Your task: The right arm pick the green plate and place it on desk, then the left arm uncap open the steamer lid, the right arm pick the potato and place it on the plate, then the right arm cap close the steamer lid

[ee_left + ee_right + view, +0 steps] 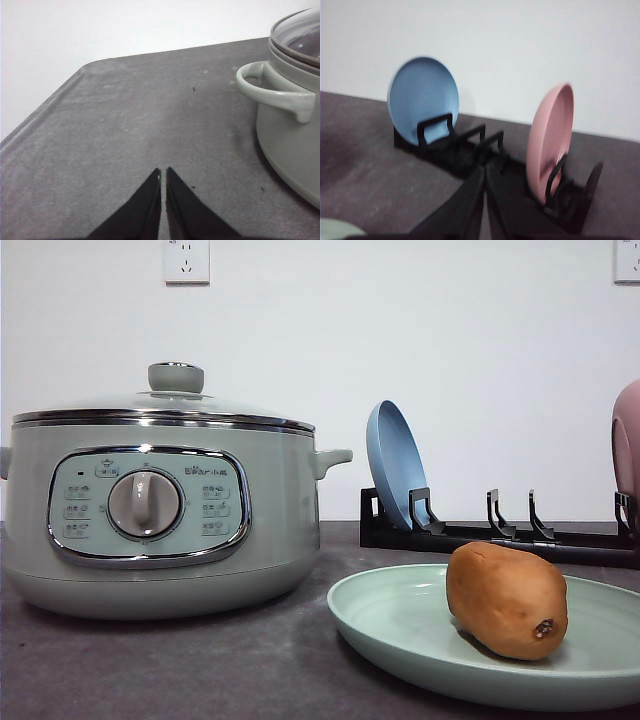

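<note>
Front view: potato (507,600) lying on green plate (400,625) on desk (200,660), beside steamer (150,510) with steamer lid (170,400) seated on top. Left wrist view: left gripper (163,172) pressed together above bare desk, near steamer handle (272,90). Right wrist view: right gripper (484,170) closed, empty, facing rack (470,150) with blue plate (422,97) and pink plate (550,135) upright

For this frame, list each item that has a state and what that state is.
steamer lid: closed on the steamer
potato: lying on the green plate
green plate: flat on the desk
blue plate: upright in the rack
pink plate: upright in the rack
left end effector: shut, empty
right end effector: shut, empty
</note>
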Available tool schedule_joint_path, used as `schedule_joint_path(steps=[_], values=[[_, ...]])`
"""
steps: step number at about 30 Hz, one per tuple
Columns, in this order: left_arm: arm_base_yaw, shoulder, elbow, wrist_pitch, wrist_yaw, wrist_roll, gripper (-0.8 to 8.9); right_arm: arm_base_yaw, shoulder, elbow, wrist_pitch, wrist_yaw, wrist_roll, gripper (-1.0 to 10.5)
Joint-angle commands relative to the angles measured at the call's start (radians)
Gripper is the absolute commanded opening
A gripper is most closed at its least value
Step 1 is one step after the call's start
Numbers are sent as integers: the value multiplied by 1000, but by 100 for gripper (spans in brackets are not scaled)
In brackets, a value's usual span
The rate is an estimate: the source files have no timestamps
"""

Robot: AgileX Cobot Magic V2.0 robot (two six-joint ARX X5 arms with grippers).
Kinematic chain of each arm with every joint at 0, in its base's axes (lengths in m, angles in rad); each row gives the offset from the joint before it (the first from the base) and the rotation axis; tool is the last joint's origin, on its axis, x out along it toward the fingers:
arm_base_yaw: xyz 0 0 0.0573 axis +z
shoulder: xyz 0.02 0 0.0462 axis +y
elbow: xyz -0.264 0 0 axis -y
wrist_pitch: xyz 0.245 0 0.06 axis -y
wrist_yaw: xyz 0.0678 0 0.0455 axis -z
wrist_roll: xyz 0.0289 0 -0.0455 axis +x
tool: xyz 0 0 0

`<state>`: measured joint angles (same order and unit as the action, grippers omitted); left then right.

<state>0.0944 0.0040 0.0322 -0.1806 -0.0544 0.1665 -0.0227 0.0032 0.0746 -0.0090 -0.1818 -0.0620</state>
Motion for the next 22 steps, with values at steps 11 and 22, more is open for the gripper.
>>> schedule_joint_path(steps=[11,22], values=[[3,-1,-20,-6,-2,-3,17,-2,0,-63,-156,1,100,7],[3,-1,-20,-6,-2,-3,17,-2,0,-63,-149,-1,107,7]])
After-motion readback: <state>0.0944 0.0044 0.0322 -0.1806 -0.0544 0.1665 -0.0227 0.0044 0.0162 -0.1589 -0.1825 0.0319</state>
